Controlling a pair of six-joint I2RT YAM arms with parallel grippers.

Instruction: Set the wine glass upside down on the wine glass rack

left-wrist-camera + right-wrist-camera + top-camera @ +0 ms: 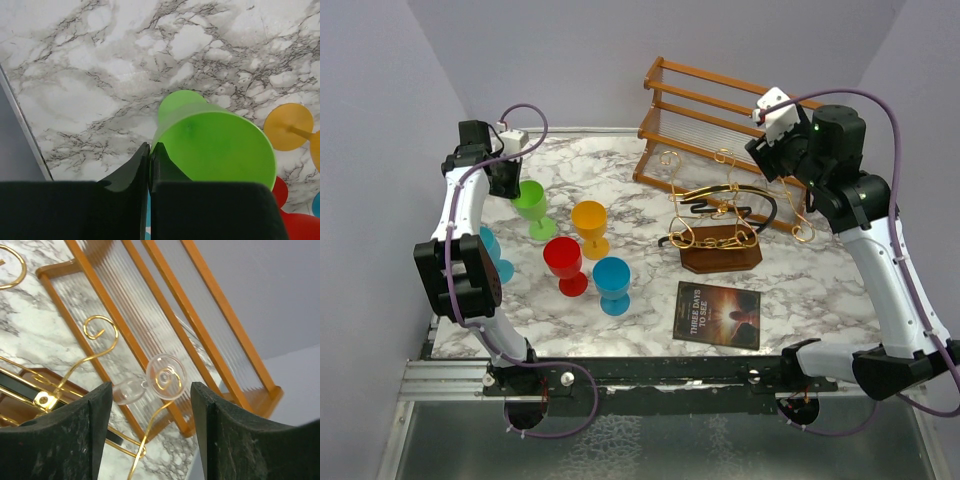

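Wine glass (pixel 164 377): clear, and we find it only in the right wrist view, foot disc and small bowl against a gold wire of the wine glass rack (pixel 720 258). It seems to hang from that wire, bowl lower than foot, though the tilted view keeps us from being sure it is truly upside down or fully seated.

Right end effector (pixel 151 386): fingers well apart, framing the glass without touching it. We judge the placing done or nearly so, with only pulling clear left.

Left end effector (pixel 150 147): fingers together, tips at the rim of the green goblet (pixel 215 145). They pinch its wall.

Hard to see: from above the glass is lost against the slatted shelf rack (pixel 700 125) and the marble worktop (pixel 800 290). The contact between glass and wire is too small to read.
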